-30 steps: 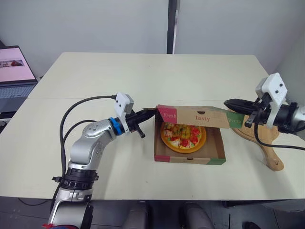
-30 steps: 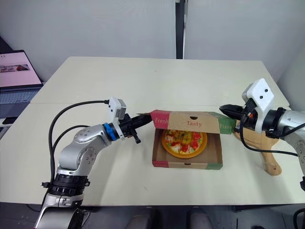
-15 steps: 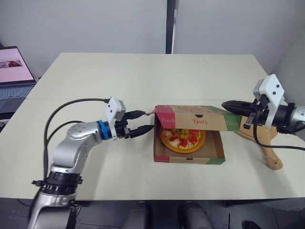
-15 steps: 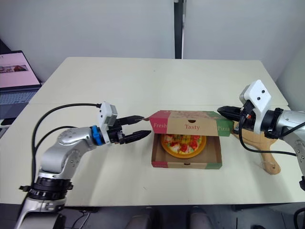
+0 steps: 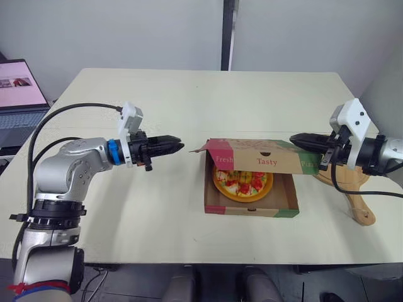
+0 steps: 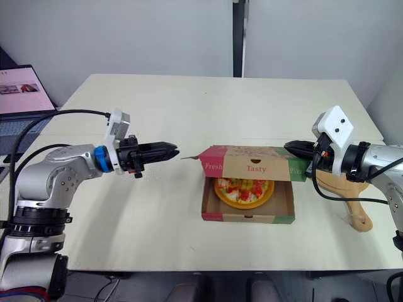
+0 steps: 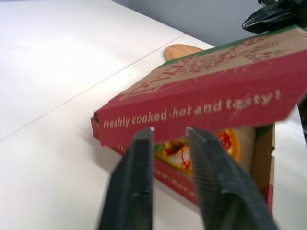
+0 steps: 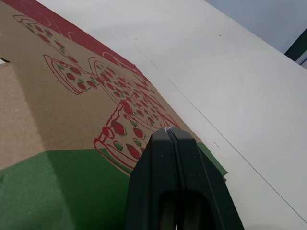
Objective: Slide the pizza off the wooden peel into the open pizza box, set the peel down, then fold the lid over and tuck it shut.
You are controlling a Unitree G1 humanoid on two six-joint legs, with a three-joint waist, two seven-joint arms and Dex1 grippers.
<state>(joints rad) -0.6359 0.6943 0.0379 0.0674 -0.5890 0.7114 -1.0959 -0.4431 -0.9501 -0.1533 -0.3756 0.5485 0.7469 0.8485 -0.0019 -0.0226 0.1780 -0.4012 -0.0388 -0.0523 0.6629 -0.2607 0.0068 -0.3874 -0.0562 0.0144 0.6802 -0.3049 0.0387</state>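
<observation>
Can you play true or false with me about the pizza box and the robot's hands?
1. The pizza is inside the pizza box. True.
2. The lid is flat shut. False: it hangs half down, and the pizza shows under it.
3. The left gripper holds the lid. False: it is off to the side of the box, holding nothing.
4. The wooden peel lies on the table. True.
5. The right gripper is shut, at the lid's green corner. True.

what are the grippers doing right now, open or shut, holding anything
Left gripper: open a little, holding nothing, clear of the box lid.
Right gripper: shut, holding nothing, tips over the lid's green corner.
</observation>
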